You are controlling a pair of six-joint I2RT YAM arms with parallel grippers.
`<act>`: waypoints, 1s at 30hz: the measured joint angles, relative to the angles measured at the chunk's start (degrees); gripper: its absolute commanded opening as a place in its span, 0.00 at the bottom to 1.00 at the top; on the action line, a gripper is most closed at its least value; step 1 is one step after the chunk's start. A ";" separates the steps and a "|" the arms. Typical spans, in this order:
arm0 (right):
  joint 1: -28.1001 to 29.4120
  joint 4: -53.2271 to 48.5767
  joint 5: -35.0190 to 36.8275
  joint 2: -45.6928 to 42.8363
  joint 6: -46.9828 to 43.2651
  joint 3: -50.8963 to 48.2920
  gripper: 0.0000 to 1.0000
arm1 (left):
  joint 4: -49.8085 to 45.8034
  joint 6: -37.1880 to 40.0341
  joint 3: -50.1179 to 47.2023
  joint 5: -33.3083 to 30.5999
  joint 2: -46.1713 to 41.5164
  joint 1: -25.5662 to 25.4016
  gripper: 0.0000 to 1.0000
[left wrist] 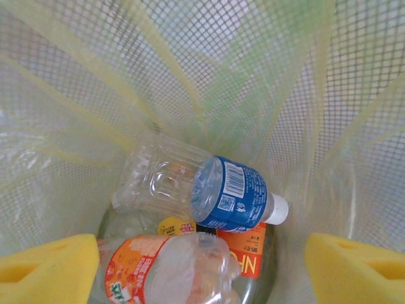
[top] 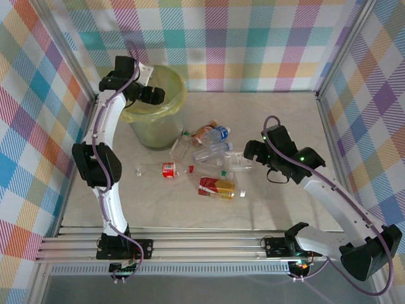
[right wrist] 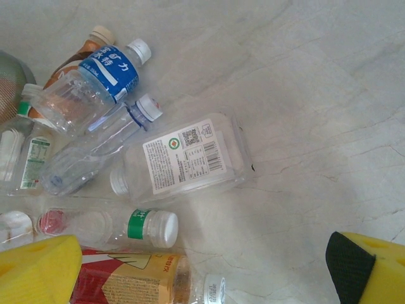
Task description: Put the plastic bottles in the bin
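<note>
The bin (top: 155, 130), pale green with a yellow-green bag, stands at the back left. My left gripper (top: 152, 95) hangs over its mouth, open. In the left wrist view the gripper (left wrist: 202, 271) has its yellow pads (left wrist: 50, 269) wide apart above the bagged inside of the bin (left wrist: 316, 95). A blue-labelled bottle (left wrist: 231, 193) and an orange-labelled crushed one (left wrist: 158, 269) lie loose in there. Several plastic bottles (top: 209, 149) are scattered mid-table. My right gripper (top: 253, 152) is open at their right edge. In its wrist view the gripper (right wrist: 202, 272) is over bare table beside a white-labelled flat bottle (right wrist: 183, 155).
A green-banded bottle with a white cap (right wrist: 136, 227) and a red-and-yellow-labelled one (right wrist: 126, 285) lie by my right gripper's left pad. A red-labelled bottle (top: 168, 169) lies apart, nearer the left arm. Checked walls close in the table on three sides.
</note>
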 measured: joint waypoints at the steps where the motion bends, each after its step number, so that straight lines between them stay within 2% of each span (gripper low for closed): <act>1: 0.00 0.11 0.00 0.00 -0.28 0.00 1.00 | 0.09 -0.74 0.00 -0.04 -0.72 0.00 0.95; 3: 0.00 0.33 0.00 0.00 -0.59 0.00 1.00 | 0.17 -2.43 0.00 -0.09 -2.86 0.00 1.00; 8: 0.00 1.42 0.00 0.00 -2.23 0.00 1.00 | 1.86 -8.48 -0.39 -1.99 -11.06 0.00 1.00; 13: 0.00 1.64 0.42 0.00 -3.74 0.00 1.00 | 6.78 -16.68 -8.33 -6.73 -23.71 0.00 1.00; 17: 0.00 1.64 0.72 0.00 -4.81 0.00 1.00 | 11.82 -25.92 -20.83 -11.15 -35.04 0.00 1.00; 23: -0.09 1.62 0.85 0.04 -5.81 0.00 1.00 | 20.13 -42.58 -48.65 -18.43 -54.03 -0.33 1.00; 27: -0.26 1.53 0.85 0.24 -6.56 0.00 1.00 | 21.57 -52.28 -64.15 -23.69 -65.90 -1.20 1.00; 30: -0.26 1.53 0.83 0.46 -6.71 0.00 1.00 | 21.11 -58.64 -72.04 -26.01 -72.59 -1.68 1.00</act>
